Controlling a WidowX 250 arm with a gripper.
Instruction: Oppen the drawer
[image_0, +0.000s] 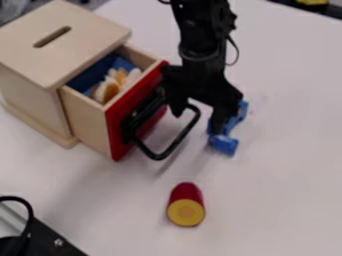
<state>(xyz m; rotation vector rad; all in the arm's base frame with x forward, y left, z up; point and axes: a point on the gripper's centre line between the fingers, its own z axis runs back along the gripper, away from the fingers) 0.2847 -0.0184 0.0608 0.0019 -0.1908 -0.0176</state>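
White table (274, 165) beneath a wooden box (67, 55), with the box toward the far left part of the tabletop. Drawer (89, 120) in the front of that box, partly out, pale wood at the side and red across the front. Inside the drawer, blue material (120, 62) toward the back, and some pieces (107, 91) in white, yellow and brown, too blurred to name. On the red front, a black handle (159, 156), looped outward over the table. Just at the outer bend of the handle, a black gripper (199, 113), pointing down, at the end of a black arm (197, 37) from the far side. Jaws released, well parted, one on the drawer side of the bend and the other on the outer side; contact with the handle impossible to tell. In the top of the box, a narrow slot (52, 37). Behind and beside the outer jaw, a blue object (224, 144), partly hidden. Nearer on the table, apart from the handle, a red cylinder (186, 197) on its side, yellow end forward. At the near left corner, black equipment (50, 240) with a looped cable (28, 207). Beyond the far right edge, something yellow (312, 2).
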